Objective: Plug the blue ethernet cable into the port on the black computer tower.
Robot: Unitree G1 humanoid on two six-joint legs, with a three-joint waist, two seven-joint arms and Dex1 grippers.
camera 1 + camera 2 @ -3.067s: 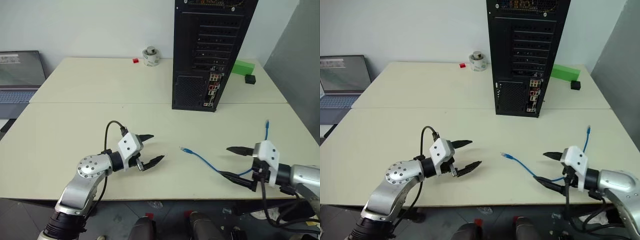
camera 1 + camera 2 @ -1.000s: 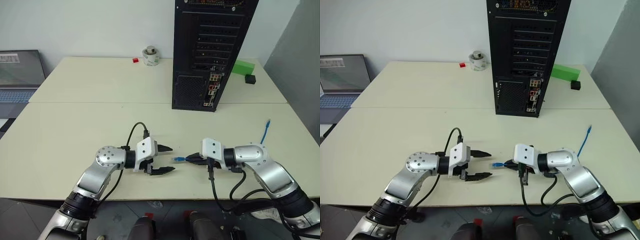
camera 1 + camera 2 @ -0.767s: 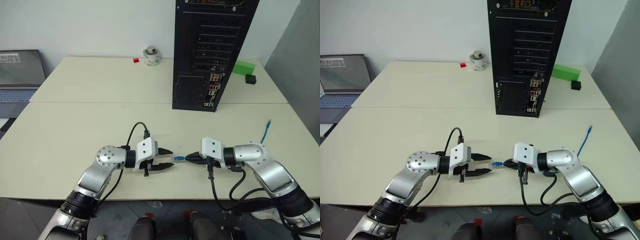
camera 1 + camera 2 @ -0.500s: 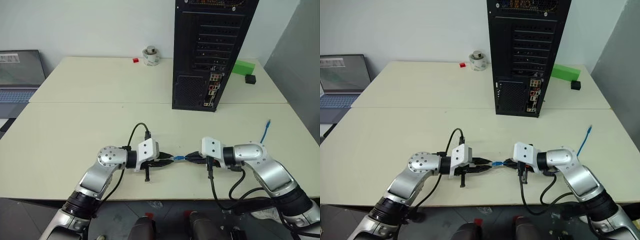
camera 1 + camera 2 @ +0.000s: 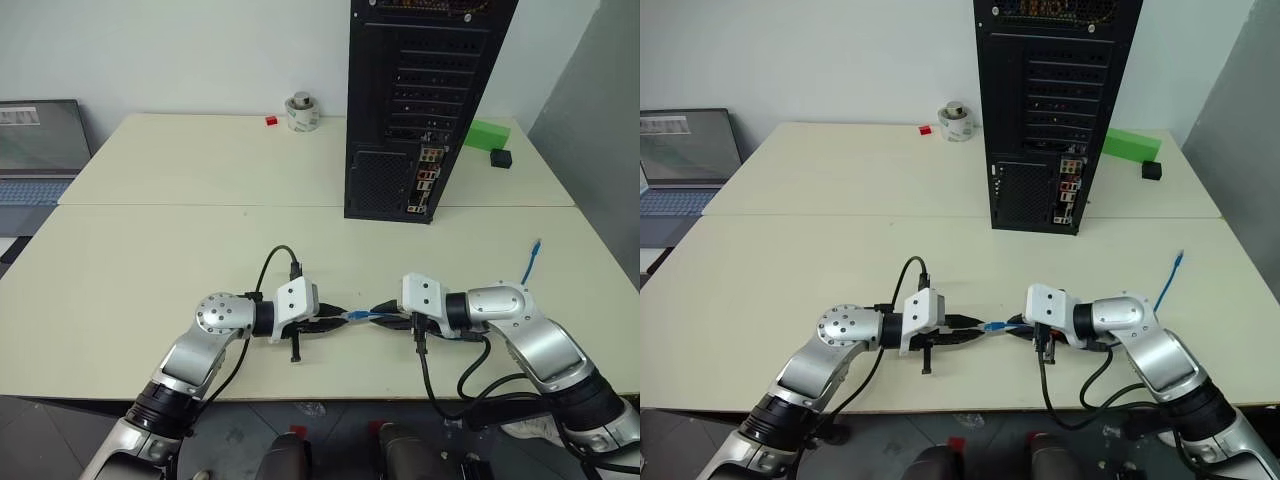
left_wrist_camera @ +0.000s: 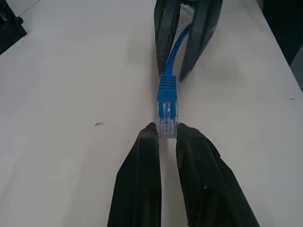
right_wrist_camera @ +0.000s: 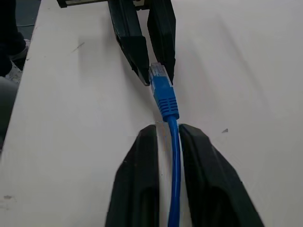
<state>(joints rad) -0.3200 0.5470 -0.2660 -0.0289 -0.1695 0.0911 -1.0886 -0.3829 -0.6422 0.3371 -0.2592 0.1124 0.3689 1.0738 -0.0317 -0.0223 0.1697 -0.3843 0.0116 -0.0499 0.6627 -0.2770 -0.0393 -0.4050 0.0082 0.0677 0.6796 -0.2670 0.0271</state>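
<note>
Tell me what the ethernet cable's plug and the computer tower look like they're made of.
The plug looks like clear hard plastic: see-through body ahead of a ribbed blue boot. The black computer tower looks like painted sheet metal, matte, with perforated slot covers and a mesh grille.

— Any writing, labels or brand marks legible anywhere?

— None that can be read. The open grey laptop (image 5: 40,150) at the far left shows a lit screen with small marks, too small to make out. The tall black metal computer tower (image 5: 420,100) carries coloured connectors on its back but no legible lettering.
</note>
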